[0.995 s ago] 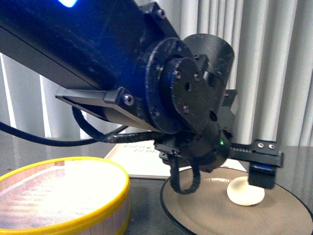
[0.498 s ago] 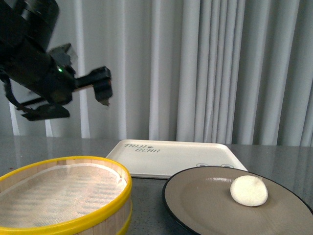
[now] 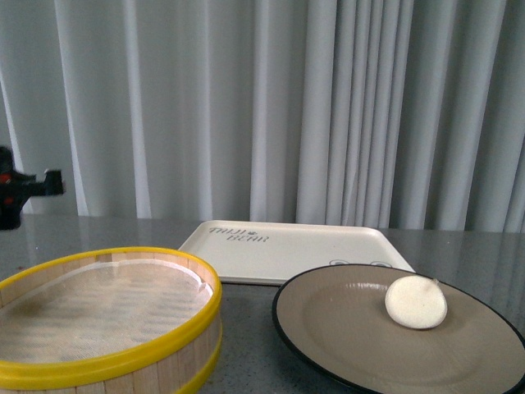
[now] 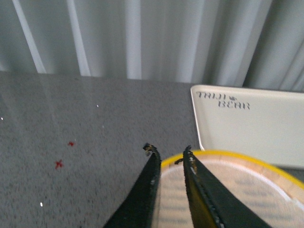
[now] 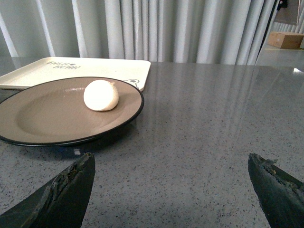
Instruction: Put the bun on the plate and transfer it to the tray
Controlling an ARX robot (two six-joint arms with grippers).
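The cream-white bun (image 3: 416, 302) (image 5: 100, 95) lies on the right part of the brown, black-rimmed plate (image 3: 336, 332) (image 5: 42, 116). Behind the plate lies the cream tray (image 3: 287, 245) (image 4: 251, 123) (image 5: 71, 67) with dark lettering, and nothing is on it. My left gripper (image 4: 168, 151) is shut with nothing in it and hangs by the far rim of the bamboo steamer, far left of the plate. Only a dark bit of that arm (image 3: 18, 194) shows at the front view's left edge. My right gripper (image 5: 171, 159) stands wide open, low over bare tabletop beside the plate.
A round yellow-rimmed bamboo steamer basket (image 3: 107, 365) (image 4: 237, 159) with a paper liner stands at the front left, beside the plate. The grey speckled table (image 5: 204, 118) runs to the right of the plate. White curtains hang behind.
The left arm has swung from over the plate up and away to the far left. The bun stays on the plate, free of any gripper.
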